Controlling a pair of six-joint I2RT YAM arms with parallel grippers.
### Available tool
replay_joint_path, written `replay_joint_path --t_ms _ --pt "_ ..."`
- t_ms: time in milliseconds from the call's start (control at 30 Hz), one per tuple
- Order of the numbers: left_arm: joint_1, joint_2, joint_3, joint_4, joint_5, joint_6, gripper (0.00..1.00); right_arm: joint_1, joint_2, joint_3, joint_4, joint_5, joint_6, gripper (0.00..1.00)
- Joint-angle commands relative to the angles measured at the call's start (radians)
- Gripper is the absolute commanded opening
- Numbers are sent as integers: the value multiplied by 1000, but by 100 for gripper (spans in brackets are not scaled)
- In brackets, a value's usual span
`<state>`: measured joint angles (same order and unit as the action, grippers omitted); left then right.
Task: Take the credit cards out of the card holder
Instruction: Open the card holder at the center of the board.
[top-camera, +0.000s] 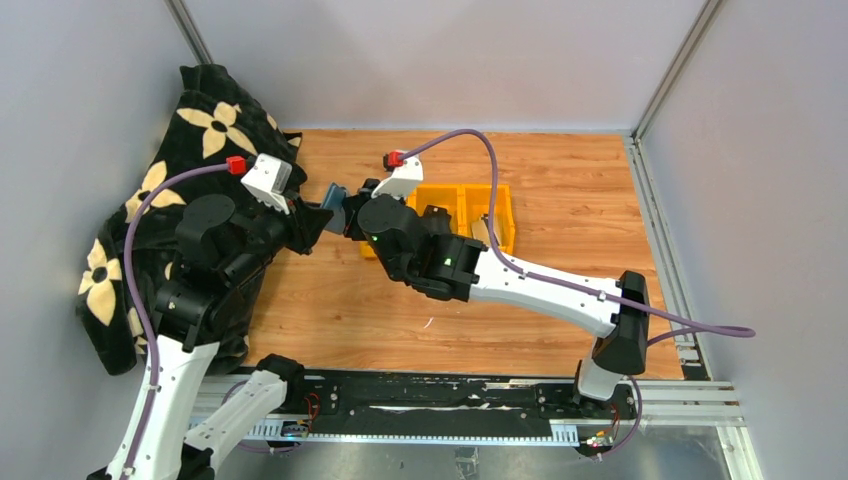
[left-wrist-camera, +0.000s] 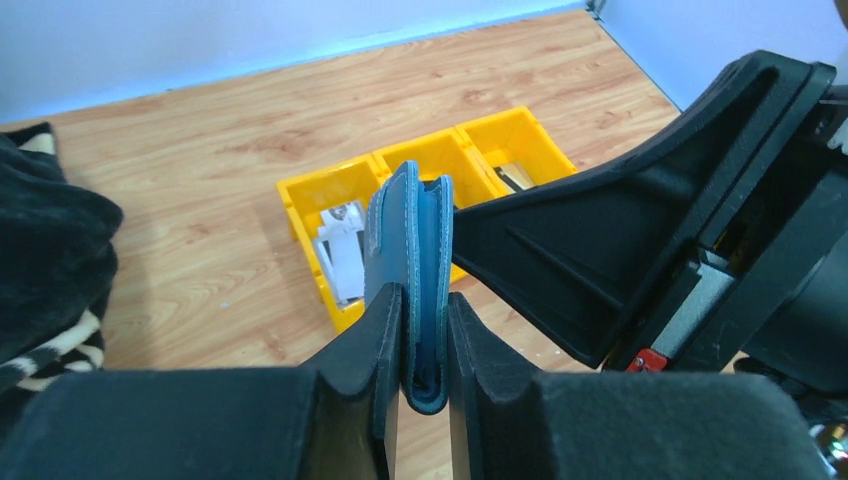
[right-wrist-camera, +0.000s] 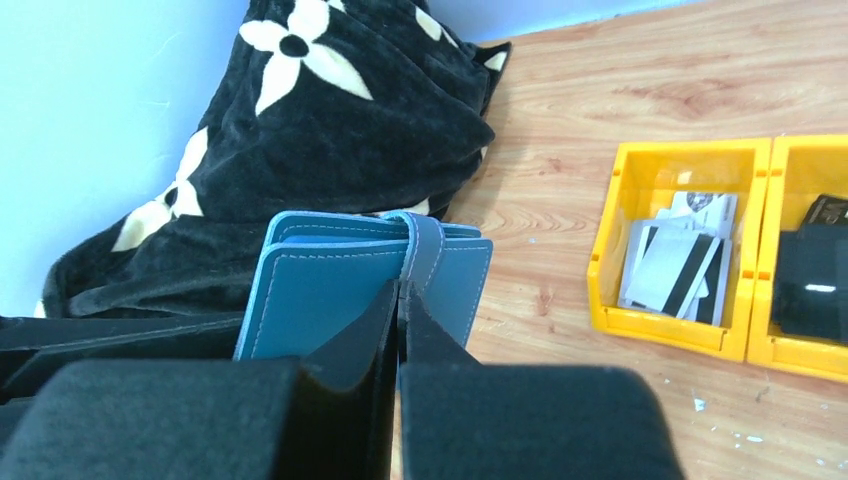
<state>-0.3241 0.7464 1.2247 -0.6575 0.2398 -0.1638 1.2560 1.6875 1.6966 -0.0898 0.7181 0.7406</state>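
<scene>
The teal-blue card holder (top-camera: 334, 197) hangs in the air between both grippers, closed, above the wooden table. My left gripper (left-wrist-camera: 424, 330) is shut on its folded spine (left-wrist-camera: 415, 240). My right gripper (right-wrist-camera: 398, 300) is shut on the strap tab (right-wrist-camera: 425, 245), which wraps over the holder's top edge (right-wrist-camera: 330, 275). Any cards inside the holder are hidden. Silvery-grey credit cards (right-wrist-camera: 672, 258), one with a black stripe, lie in the leftmost compartment of the yellow bin; they also show in the left wrist view (left-wrist-camera: 340, 250). A dark flat object (right-wrist-camera: 812, 280) lies in the middle compartment.
The yellow three-compartment bin (top-camera: 503, 205) stands behind the right arm, partly hidden by the holder in the left wrist view (left-wrist-camera: 300, 190). A black blanket with cream flowers (top-camera: 200, 130) is heaped at the left wall, under the left arm.
</scene>
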Motion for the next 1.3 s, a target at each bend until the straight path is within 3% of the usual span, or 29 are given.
replay_joint_path --t_ms 0,200,500,833,867,1067,1267 --pt "-15 -51 34 117 -30 45 0 14 51 36 -38 135 -118 0" --pt "-15 -54 53 118 -53 109 0 23 58 16 -10 163 -238 0" --pt "-15 -28 121 20 -17 286 0 23 4 -57 81 26 -459 0" --pt "-15 -49 131 0 -5 400 0 18 -93 -148 144 -89 -528 0" --pt "-15 -52 130 -7 28 406 0 15 -101 -148 144 -133 -538 4" --pt "-15 -58 139 -91 205 436 0 -26 -260 -226 125 -453 -608 50" --pt "-15 -53 145 -102 316 356 0 -126 -504 -488 223 -697 -561 63"
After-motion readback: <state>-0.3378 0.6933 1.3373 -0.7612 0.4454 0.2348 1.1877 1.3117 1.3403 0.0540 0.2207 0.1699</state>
